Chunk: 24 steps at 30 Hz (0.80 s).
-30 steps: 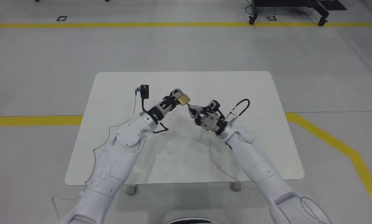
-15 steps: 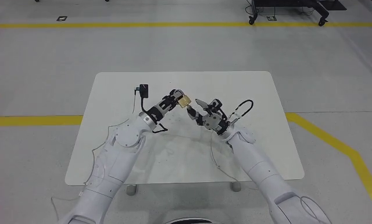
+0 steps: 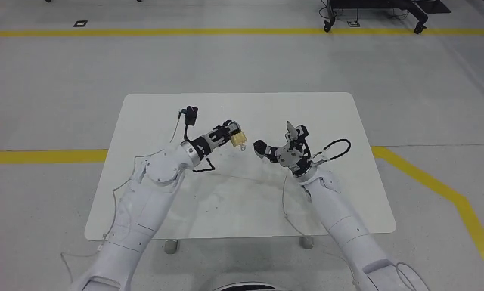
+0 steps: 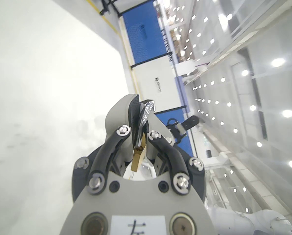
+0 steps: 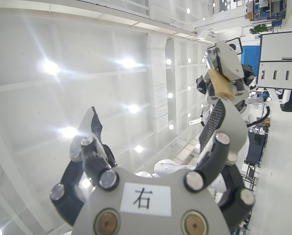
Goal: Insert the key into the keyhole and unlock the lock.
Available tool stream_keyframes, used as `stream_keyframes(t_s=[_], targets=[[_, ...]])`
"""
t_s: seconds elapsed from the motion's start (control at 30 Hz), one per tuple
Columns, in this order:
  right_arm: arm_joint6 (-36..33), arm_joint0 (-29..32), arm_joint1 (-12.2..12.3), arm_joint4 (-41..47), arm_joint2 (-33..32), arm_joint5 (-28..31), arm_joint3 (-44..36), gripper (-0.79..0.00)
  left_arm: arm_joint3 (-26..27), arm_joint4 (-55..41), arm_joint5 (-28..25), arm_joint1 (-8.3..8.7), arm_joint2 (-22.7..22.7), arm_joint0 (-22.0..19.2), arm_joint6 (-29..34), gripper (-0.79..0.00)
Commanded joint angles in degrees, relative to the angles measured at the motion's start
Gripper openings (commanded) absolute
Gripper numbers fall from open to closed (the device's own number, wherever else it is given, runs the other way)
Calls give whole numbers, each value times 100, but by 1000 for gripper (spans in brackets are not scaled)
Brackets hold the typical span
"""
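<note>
Pinching the lock (image 5: 220, 84) in my left gripper (image 4: 142, 110), right gripper (image 5: 158, 116) spread empty. Small, rigid, slick brass, I'd judge; flat faces give the safest hold.

Brass-yellow lock (image 3: 239, 137) with bright silver shackle (image 4: 146, 113). White table (image 3: 333, 117) on pale grey floor (image 3: 227, 64), crossed by yellow stripes (image 3: 227, 32). Light grey right gripper (image 5: 155, 118) with black links, faced with black cross-hatched pads (image 5: 209, 123).
</note>
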<state>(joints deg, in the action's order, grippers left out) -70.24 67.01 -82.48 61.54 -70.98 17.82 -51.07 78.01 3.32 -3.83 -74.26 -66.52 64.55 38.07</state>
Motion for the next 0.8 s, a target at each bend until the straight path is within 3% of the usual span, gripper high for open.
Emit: stream_keyframes(t_s=[0.0, 0.07, 0.3, 0.47, 0.6, 0.63, 0.7, 0.77], targets=[[0, 0, 0, -1, 0, 1, 0, 0, 188, 841, 534, 78, 3, -3, 384, -785], [0, 0, 0, -1, 0, 1, 0, 0, 302, 1263, 880, 142, -27, 43, 707, -785], [0, 0, 0, -1, 0, 1, 0, 0, 523, 2488, 1361, 261, 30, 197, 846, -785], [0, 0, 0, -1, 0, 1, 0, 0, 555, 3257, 1678, 262, 152, 184, 156, -785], [0, 0, 0, -1, 0, 1, 0, 0, 539, 3114, 1536, 225, 122, 206, -467, -785], [0, 0, 0, -1, 0, 1, 0, 0, 502, 3126, 1513, 222, 130, 196, -491, -739], [0, 0, 0, -1, 0, 1, 0, 0, 393, 3268, 1553, 218, 185, 140, -470, -474], [0, 0, 0, -1, 0, 1, 0, 0, 299, 3397, 1604, 206, 266, 84, -464, -151]])
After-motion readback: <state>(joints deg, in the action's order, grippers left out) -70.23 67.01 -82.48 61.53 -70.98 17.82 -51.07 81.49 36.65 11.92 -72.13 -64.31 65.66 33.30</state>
